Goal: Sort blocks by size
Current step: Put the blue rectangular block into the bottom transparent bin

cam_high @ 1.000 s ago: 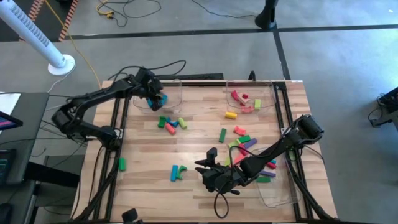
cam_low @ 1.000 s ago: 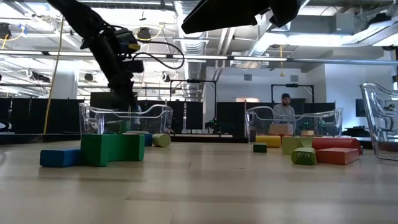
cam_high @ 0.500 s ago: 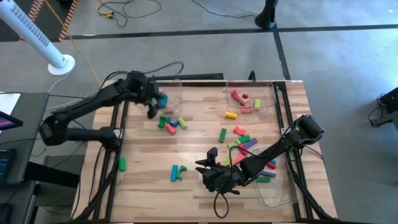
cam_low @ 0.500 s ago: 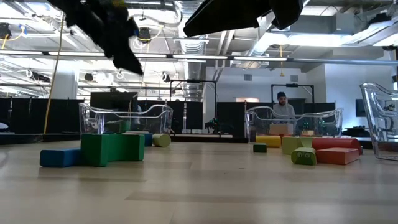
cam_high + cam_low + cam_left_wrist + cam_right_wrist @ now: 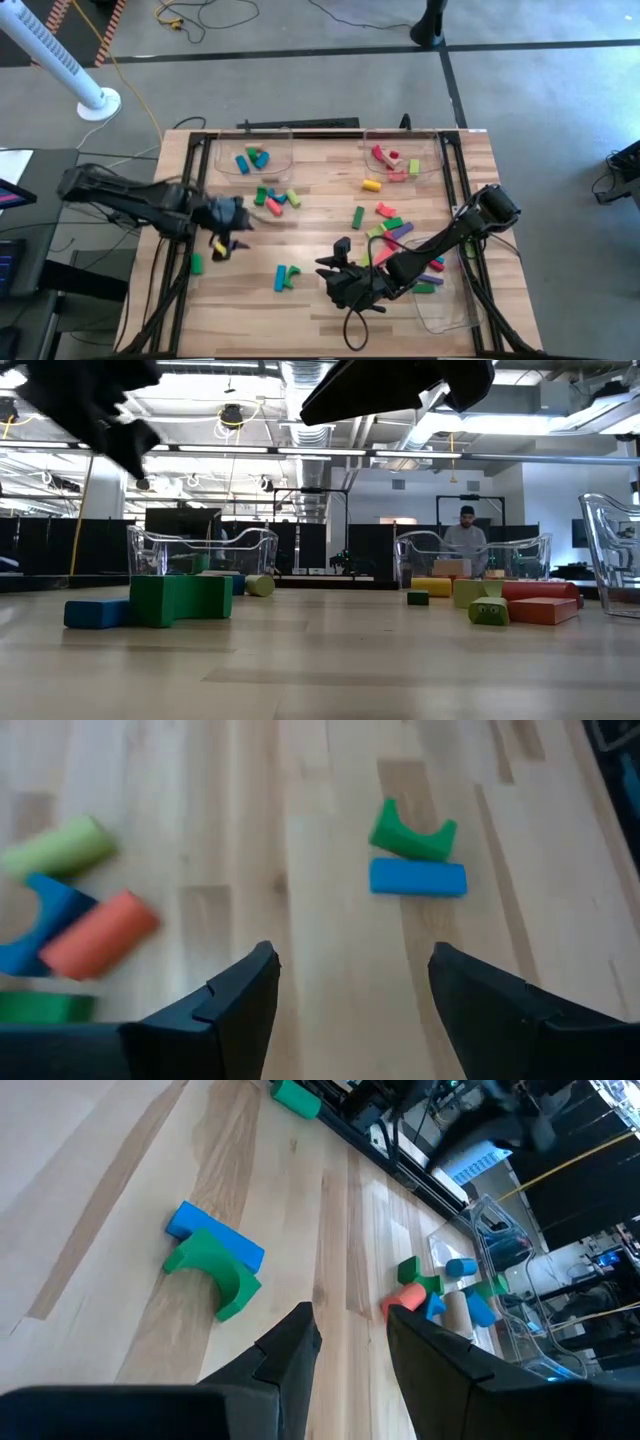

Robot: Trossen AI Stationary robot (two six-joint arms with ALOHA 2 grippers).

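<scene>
Small coloured wooden blocks lie scattered on the wooden table. A blue bar and a green arch [image 5: 285,277] lie together near the middle; they also show in the left wrist view [image 5: 415,857] and the right wrist view [image 5: 214,1260]. A cluster of blocks [image 5: 275,197] lies to the far left of them, and another cluster [image 5: 395,232] lies at the right. My left gripper [image 5: 228,228] [image 5: 352,960] is open and empty above bare table, left of the pair. My right gripper [image 5: 330,255] [image 5: 350,1312] is open and empty just right of the pair.
A clear tray [image 5: 250,160] at the far left holds blue and green blocks. A second clear tray [image 5: 398,160] at the far right holds red, pink and green ones. A third [image 5: 445,300] stands at the near right. A lone green block [image 5: 196,263] lies by the left edge.
My left gripper has left the far-left tray and swung toward the table's near and left edges, over the block cluster, to a spot above bare table. The blocks in that tray have stayed there. My right arm has kept still.
</scene>
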